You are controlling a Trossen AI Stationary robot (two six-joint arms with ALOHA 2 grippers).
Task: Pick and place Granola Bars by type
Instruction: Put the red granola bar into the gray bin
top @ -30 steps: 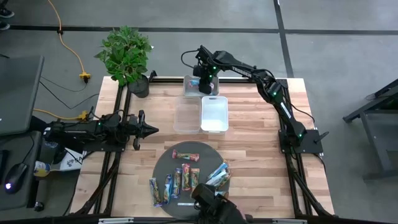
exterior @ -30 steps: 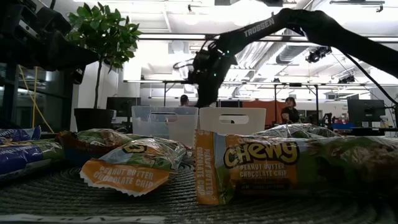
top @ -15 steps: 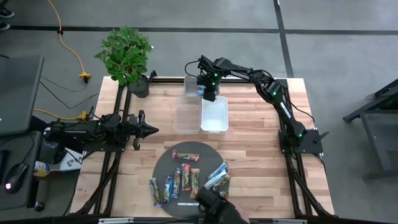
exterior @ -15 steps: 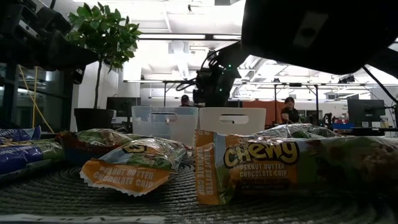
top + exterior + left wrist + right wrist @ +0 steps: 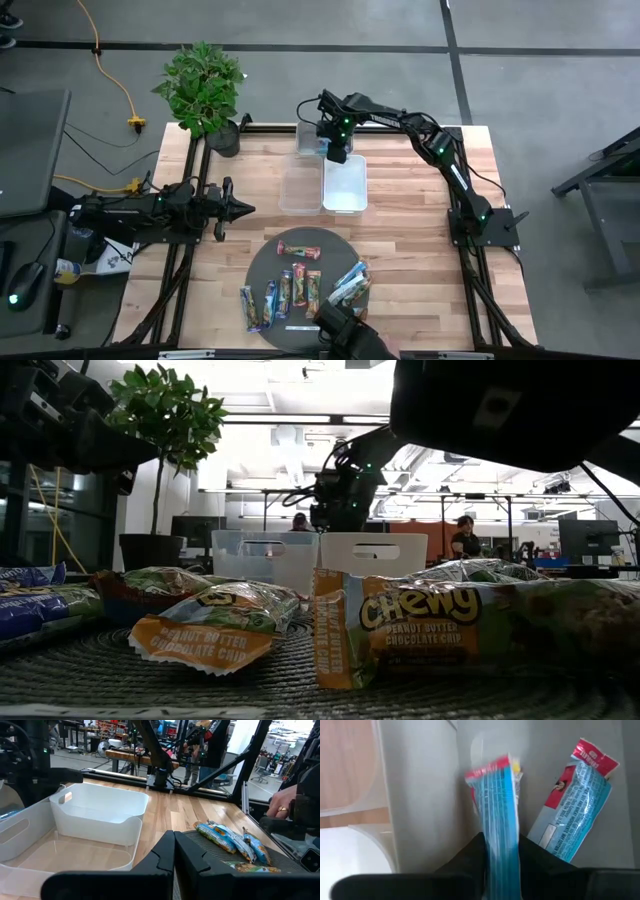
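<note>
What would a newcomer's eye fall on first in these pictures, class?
The right gripper reaches over the far bin, a blue granola bar between its fingers, another blue bar already inside. Near the table's front edge, a round dark mat carries a row of colourful granola bars.

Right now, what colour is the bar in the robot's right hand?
Blue bar with a red end; right wrist view shows it best.
</note>
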